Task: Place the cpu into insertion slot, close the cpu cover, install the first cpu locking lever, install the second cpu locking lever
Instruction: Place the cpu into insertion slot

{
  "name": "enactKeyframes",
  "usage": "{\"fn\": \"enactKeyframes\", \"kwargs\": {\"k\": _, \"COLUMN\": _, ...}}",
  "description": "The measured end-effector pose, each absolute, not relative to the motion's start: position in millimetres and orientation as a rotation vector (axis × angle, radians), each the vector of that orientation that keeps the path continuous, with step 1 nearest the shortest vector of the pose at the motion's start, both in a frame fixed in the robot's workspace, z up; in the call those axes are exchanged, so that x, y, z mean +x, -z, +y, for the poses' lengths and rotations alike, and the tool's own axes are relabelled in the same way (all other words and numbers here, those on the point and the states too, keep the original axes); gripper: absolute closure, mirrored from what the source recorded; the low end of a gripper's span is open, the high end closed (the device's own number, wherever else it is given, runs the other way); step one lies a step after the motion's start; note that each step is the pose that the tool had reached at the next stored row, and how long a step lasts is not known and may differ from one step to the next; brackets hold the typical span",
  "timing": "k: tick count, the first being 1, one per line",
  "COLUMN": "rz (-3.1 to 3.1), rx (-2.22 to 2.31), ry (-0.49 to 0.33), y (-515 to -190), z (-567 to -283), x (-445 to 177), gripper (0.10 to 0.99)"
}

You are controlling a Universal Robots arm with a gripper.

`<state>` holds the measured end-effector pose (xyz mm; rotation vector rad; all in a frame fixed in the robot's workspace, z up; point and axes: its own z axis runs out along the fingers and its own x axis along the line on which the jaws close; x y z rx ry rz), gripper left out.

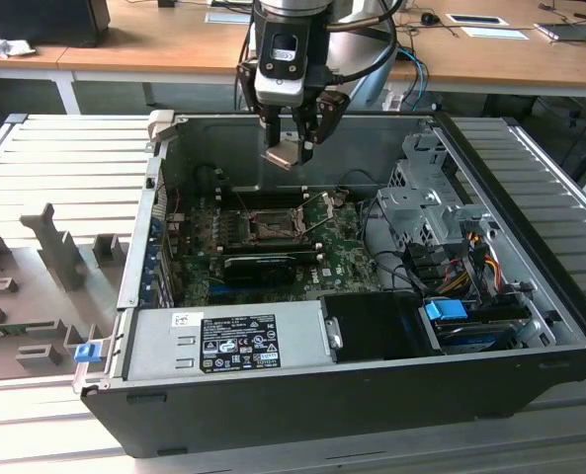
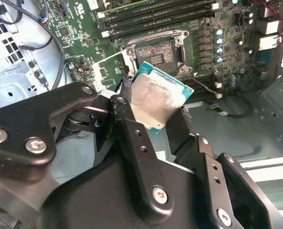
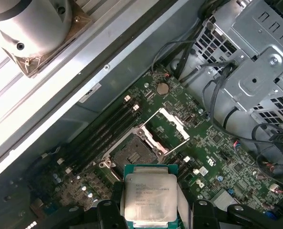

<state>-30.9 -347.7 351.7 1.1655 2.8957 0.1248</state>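
My gripper (image 1: 293, 141) hangs above the open computer case, shut on the cpu (image 1: 285, 154), a small tan-silver square chip held tilted by its edges. Both wrist views show the cpu (image 2: 156, 98) (image 3: 149, 200) clamped between the black fingers (image 2: 127, 119), well above the motherboard (image 1: 344, 259). The insertion slot (image 1: 272, 226) (image 2: 156, 52) (image 3: 133, 149) lies bare and open beneath it. The cpu cover (image 3: 173, 124) (image 2: 104, 71) stands swung up on its hinge beside the slot. Two thin locking levers (image 1: 319, 205) stick up, released.
The case walls ring the board. A grey power supply (image 1: 241, 341) sits at the front and a metal drive cage (image 1: 426, 197) with cables on the exterior view's right. Memory slots (image 3: 103, 136) run beside the socket. Grey fixtures (image 1: 55, 247) stand outside on the exterior view's left.
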Motion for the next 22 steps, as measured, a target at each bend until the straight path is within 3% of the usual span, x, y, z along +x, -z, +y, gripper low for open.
{"fn": "enactKeyframes", "kwargs": {"k": 22, "rz": 2.825, "rx": 1.316, "ry": -0.121, "y": -350.1, "z": -347.7, "x": -30.9, "gripper": 0.557}}
